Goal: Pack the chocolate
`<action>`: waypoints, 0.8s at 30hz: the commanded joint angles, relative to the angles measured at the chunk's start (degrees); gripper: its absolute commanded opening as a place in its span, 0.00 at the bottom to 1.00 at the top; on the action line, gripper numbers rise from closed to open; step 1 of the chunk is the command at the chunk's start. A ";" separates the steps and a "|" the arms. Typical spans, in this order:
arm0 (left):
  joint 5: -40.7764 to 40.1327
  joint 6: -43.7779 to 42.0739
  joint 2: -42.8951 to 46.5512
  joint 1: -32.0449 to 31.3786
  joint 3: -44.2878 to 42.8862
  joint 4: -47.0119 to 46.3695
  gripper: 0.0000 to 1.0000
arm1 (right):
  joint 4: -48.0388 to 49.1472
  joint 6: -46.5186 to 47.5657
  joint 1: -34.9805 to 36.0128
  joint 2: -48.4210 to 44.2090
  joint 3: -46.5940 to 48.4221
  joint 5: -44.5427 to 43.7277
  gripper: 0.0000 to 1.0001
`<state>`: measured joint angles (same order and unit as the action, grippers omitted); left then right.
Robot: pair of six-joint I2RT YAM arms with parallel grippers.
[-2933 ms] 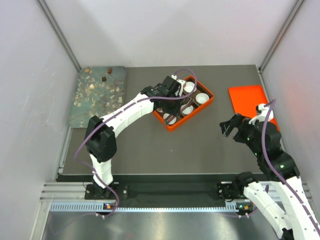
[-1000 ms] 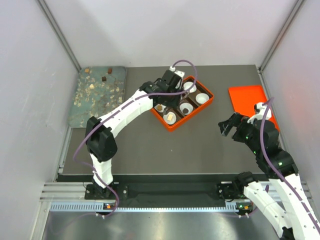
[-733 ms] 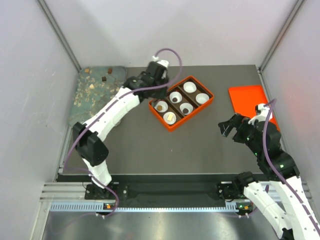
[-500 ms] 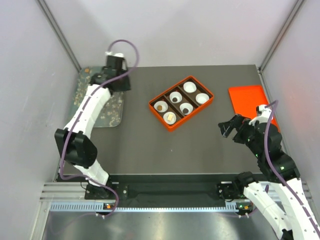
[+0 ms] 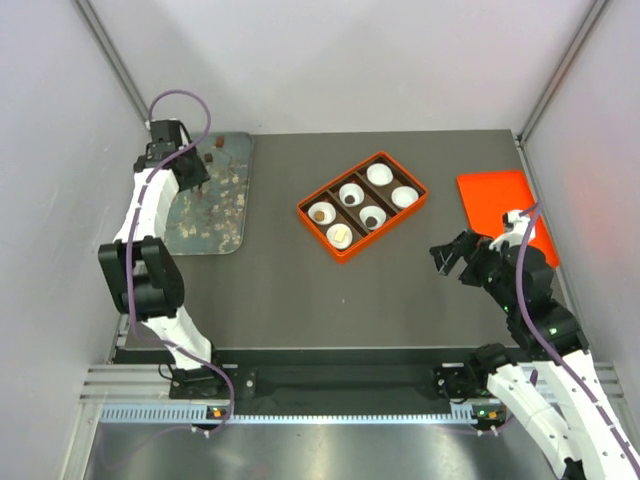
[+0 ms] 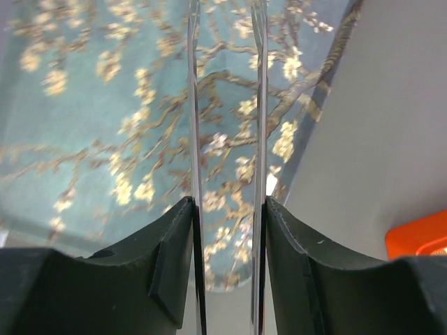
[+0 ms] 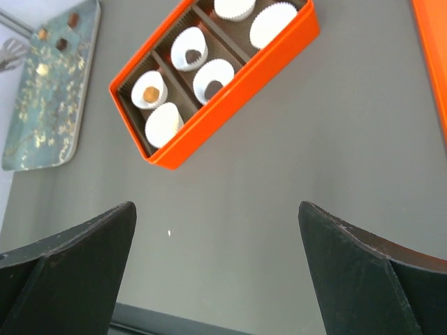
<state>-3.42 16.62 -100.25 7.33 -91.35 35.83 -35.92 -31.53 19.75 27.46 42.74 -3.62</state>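
On the far left of the table (image 5: 300,300), my left gripper (image 6: 228,206) clamps a pair of thin metal tongs (image 6: 260,105). Their two blades stand apart above the blossom-patterned teal tray (image 6: 105,139). I cannot tell whether the blade tips touch it. Loose chocolate (image 5: 208,157) lies at the tray's far end, a few small brown and tan lumps near its edge. More sits in the orange box (image 5: 386,228) at mid-table. Of its six white paper cups (image 5: 404,197), I count three holding a dark or tan piece and a fourth that seems to hold a pale one. My right gripper (image 5: 452,255) hovers over the table with its fingers spread wide, to the right of the box and near the flat orange lid (image 5: 500,205).
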 commanded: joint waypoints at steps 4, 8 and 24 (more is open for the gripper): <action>3.16 -4.49 -8.55 -0.65 -6.11 -7.18 0.49 | 4.46 1.21 0.55 2.32 0.06 -0.16 1.00; 1.32 -5.81 -13.12 -0.65 -10.68 -5.87 0.50 | 5.86 1.82 0.55 3.30 0.59 -0.25 1.00; 0.35 -8.27 -22.01 -0.57 -17.63 -5.51 0.50 | 8.41 2.61 0.55 7.17 -0.29 -1.04 1.00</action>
<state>-2.90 9.39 -121.25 6.59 -105.67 32.47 -31.07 -29.80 19.75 34.33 42.30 -3.62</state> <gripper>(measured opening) 0.503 0.996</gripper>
